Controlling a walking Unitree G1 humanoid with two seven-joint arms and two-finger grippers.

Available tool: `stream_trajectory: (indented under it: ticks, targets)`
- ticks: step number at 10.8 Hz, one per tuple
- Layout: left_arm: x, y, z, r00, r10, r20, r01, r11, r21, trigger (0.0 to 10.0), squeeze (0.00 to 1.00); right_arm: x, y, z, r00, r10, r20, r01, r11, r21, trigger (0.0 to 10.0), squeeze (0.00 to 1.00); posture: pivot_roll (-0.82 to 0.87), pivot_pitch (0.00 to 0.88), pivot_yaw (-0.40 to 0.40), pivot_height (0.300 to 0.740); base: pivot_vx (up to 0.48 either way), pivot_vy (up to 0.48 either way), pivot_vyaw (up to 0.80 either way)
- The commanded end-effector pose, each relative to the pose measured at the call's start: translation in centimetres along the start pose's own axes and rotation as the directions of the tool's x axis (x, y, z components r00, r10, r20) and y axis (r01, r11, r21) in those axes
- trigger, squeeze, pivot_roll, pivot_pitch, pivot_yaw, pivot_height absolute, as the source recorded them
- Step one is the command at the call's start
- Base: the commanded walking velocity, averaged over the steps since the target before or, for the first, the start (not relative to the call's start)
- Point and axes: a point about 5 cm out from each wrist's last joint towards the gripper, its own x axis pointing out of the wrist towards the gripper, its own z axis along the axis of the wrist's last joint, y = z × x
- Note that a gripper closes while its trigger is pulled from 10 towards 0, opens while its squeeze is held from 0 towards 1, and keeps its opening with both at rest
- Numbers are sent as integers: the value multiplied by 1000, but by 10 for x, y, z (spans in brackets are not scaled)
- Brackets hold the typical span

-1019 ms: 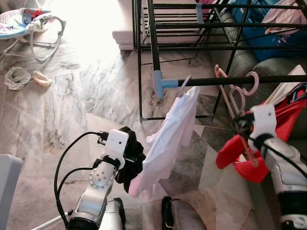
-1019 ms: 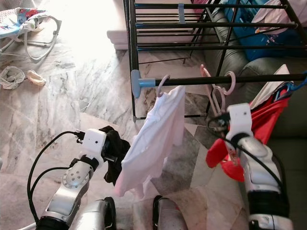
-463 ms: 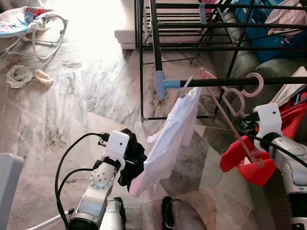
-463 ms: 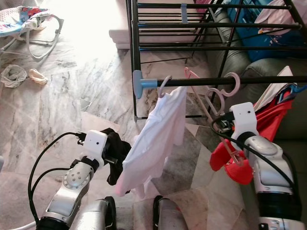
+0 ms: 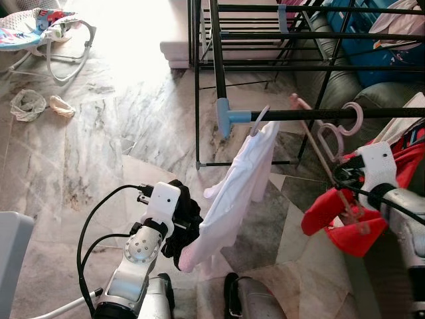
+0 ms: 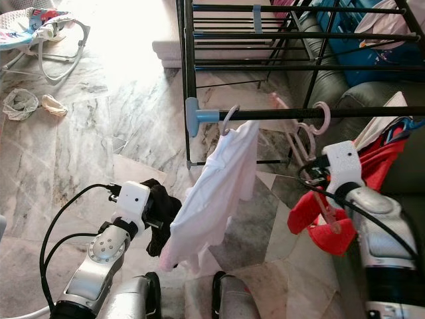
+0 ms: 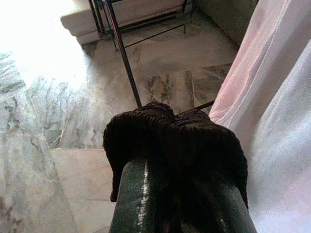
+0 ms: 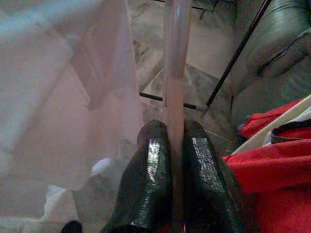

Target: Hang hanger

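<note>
On a marble floor stood a black drying rack. The right gripper clamped a pink hanger, its hook at the rail above. The left gripper held dark cloth.

you see two silver arms with white wrist housings, black cables looping off the left arm toward 9 o'clock, and glossy black fingers.
</note>
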Motion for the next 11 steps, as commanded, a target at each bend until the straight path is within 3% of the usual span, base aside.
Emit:
stream_trajectory:
  ticks: [1, 3, 4, 5, 7, 8, 9, 10, 11]
  targets:
    - [-1, -1, -6, 999, -15, -31, 15, 1000, 9, 10000, 0, -3, 0, -3, 1000, 9, -19, -9, 1000, -8, 0, 0, -24, 188, -36, 740, 0, 0, 0]
    - [-2, -1, -6, 999, -17, -29, 17, 1000, 12, 10000, 0, -1, 5, -5, 1000, -9, 12, 9, 1000, 5, 0, 0, -22, 187, -33, 740, 0, 0, 0]
    - [-2, 0, -6, 1000, -15, -26, 15, 1000, 12, 10000, 0, 0, 6, 0, 996, -46, 70, 45, 999, 21, 0, 0, -19, 186, -35, 740, 0, 0, 0]
    - [-2, 1, -6, 1000, -6, -24, 6, 1000, 10, 10000, 0, -1, 11, 5, 972, -152, 180, 142, 988, 64, 0, 0, -19, 186, -35, 740, 0, 0, 0]
    - [-2, 0, -6, 1000, -2, -22, 2, 1000, 8, 10000, 0, -6, 34, -10, 942, -218, 255, 192, 974, 123, 0, 0, -15, 187, -39, 740, 0, 0, 0]
    - [-2, 0, -5, 1000, 4, -12, -4, 1000, 4, 10000, 0, -12, 49, -29, 927, -258, 273, 232, 965, 122, 0, 0, -12, 188, -37, 740, 0, 0, 0]
    - [-2, 1, -3, 1000, 10, 2, -10, 1000, 5, 10000, 0, -14, 52, -40, 924, -290, 249, 265, 956, 128, 0, 0, -13, 189, -37, 740, 0, 0, 0]
    - [-1, 1, 0, 999, 34, 17, -34, 999, 19, 10000, 0, -16, 52, -62, 931, -330, 156, 294, 931, 216, 0, 0, -12, 188, -35, 740, 0, 0, 0]
    - [0, 0, 2, 999, 33, 22, -34, 999, 19, 10000, 0, -17, 49, -71, 930, -345, 127, 309, 920, 240, 0, 0, -15, 190, -36, 740, 0, 0, 0]
